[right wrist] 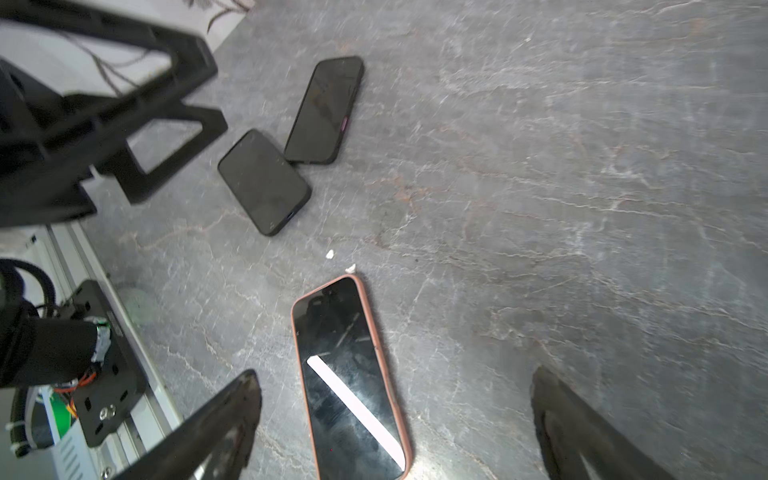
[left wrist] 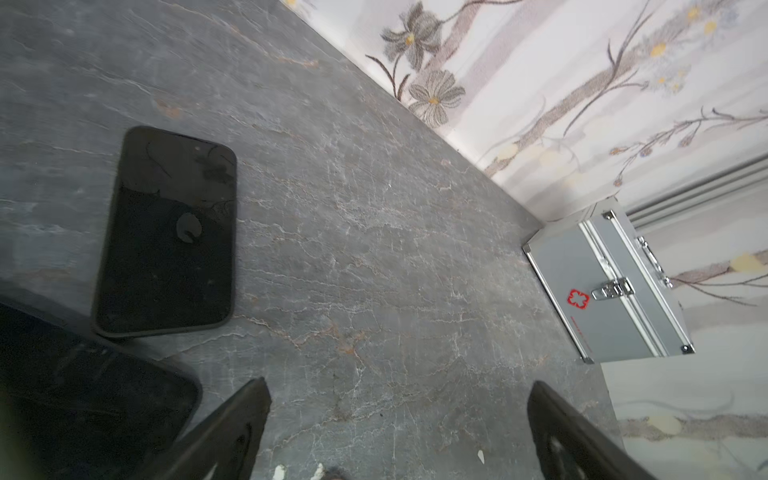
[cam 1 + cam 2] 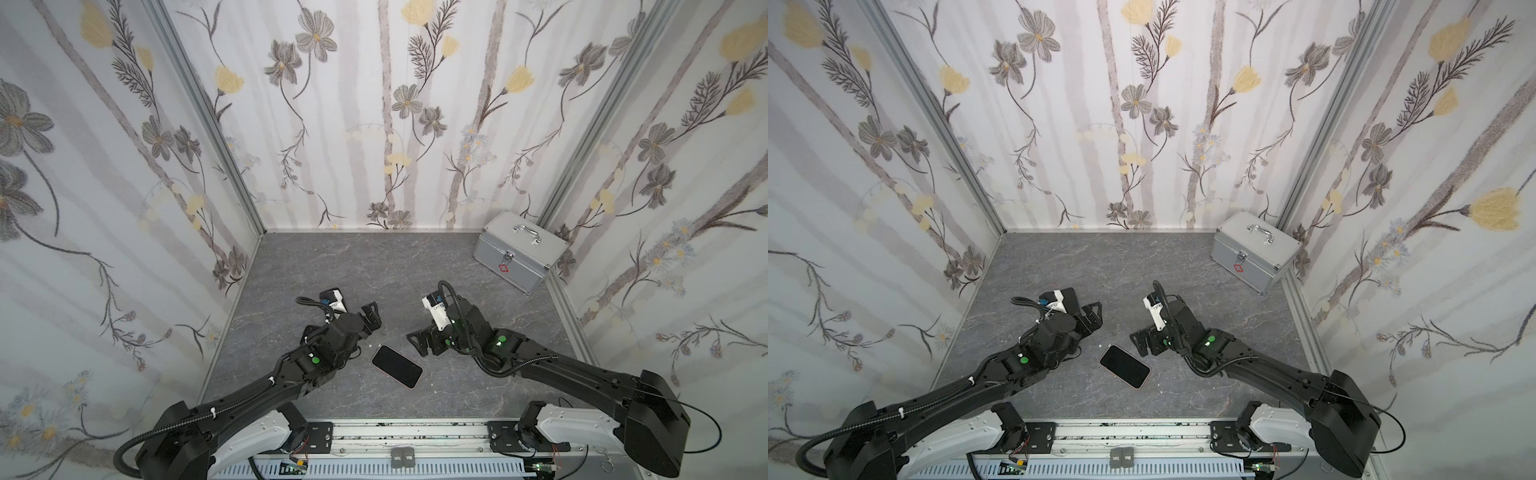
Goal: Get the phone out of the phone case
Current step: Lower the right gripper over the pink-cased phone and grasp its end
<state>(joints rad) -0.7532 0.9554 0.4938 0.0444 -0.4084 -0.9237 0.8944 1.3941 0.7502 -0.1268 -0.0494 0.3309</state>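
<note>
Flowered wallpaper closes in three sides of a grey, marble-veined tabletop (image 3: 374, 266). Near the front, between the two arms, the phone (image 3: 397, 366) lies flat with its dark screen up, seated in its pink case (image 1: 381, 353), whose rim frames the glass all round. Both top views show it lying at a slant, well clear of the walls.

To its left hangs the left gripper (image 3: 372, 318), its jaws spread wide with nothing between them; its wrist view shows only bare stone between the fingers (image 2: 249, 415). To the phone's right hangs the right gripper (image 3: 415, 343), just as wide and holding nothing. Neither one touches the phone.

In the far right corner stands a silver metal box (image 3: 519, 253) with a red cross on its front, lid down and latch fastened, so what it holds cannot be seen.

Under the left arm lie a glossy black piece (image 1: 324, 110) and a matte black piece (image 1: 264, 180), meeting at a corner. Whether they are phones or empty cases I cannot tell.
</note>
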